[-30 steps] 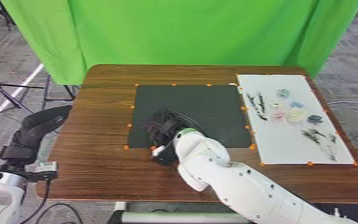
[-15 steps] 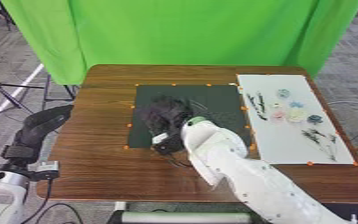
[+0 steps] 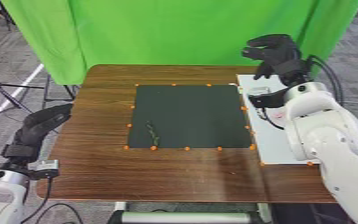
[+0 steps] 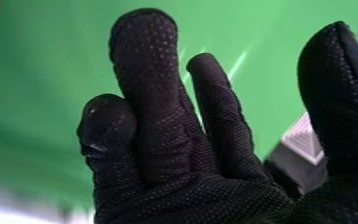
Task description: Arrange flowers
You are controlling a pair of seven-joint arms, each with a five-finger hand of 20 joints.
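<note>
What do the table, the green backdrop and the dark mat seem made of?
The table looks like smooth wood or laminate, its brown top streaked with grain. The green backdrop seems to be matte cloth, hanging in soft folds. The dark mat is flat and dull, perhaps card or felt; I can't tell which.

black-gloved fingers (image 4: 151,95) spread before a green backdrop (image 4: 38,75).
</note>
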